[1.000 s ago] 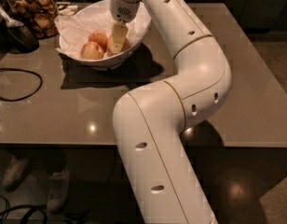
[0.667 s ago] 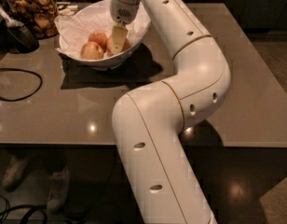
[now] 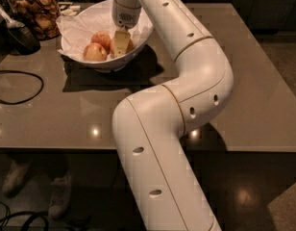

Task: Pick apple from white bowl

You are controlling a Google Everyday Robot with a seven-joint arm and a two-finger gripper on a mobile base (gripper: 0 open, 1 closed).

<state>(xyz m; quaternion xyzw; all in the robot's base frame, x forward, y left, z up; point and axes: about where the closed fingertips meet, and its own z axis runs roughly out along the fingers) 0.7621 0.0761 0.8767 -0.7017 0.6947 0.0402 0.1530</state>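
The white bowl [image 3: 76,46], lined with crumpled white paper, stands at the far left of the table. Three apples lie in it. The apple [image 3: 94,52], the largest and pale-blushed, is at the front left. A redder one [image 3: 103,38] lies behind it, and another [image 3: 129,46] is partly hidden at the right. My gripper [image 3: 120,42] reaches down into the bowl from above. It sits just right of the two left apples and against the right one.
A glass jar of brown snacks [image 3: 36,11] stands left of the bowl at the table's back edge. A dark object [image 3: 16,32] and a black cable [image 3: 18,88] lie at the left. My arm [image 3: 186,81] crosses the table's middle. The table's front edge [image 3: 52,148] is near.
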